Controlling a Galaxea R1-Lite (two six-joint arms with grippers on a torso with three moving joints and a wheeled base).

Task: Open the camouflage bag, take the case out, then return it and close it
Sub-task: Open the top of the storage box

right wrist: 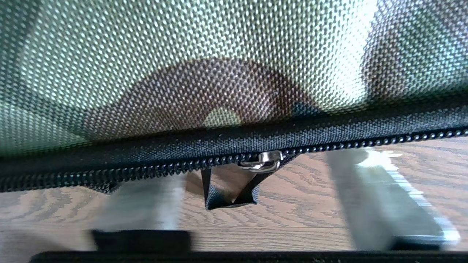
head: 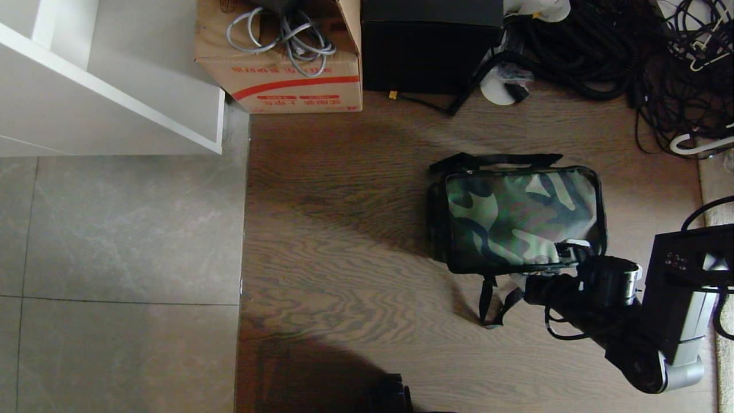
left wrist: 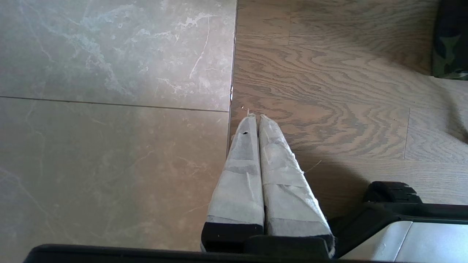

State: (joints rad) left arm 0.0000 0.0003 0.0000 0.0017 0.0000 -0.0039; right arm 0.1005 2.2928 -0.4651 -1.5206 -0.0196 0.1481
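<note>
Nearest the right wrist camera is the black zipper [right wrist: 234,164] of the boxy green-brown-black camouflage fabric bag [head: 519,218], its silver slider and small black looped pull tab [right wrist: 228,193] hanging between the two fingers of the right gripper [right wrist: 252,204]. The jaws stand partly apart, one to each side of the tab, and grip nothing yet. The bag lies zipped shut on the wooden floor [head: 344,241], so the flat black case is out of sight, presumably inside. The opening step looks to be in hand: the next move calls for pinching that tab and drawing the slider along the bag's edge. The tab is thin and floppy, so it may slip from the pads. Behind the bag stand a cardboard box [head: 287,63] holding grey cables, a large black cube-shaped box [head: 430,51] and a heap of black coiled cables [head: 602,51], all well apart from it. The left gripper [left wrist: 256,120] hangs parked far from the bag, fingers pressed together and empty.
</note>
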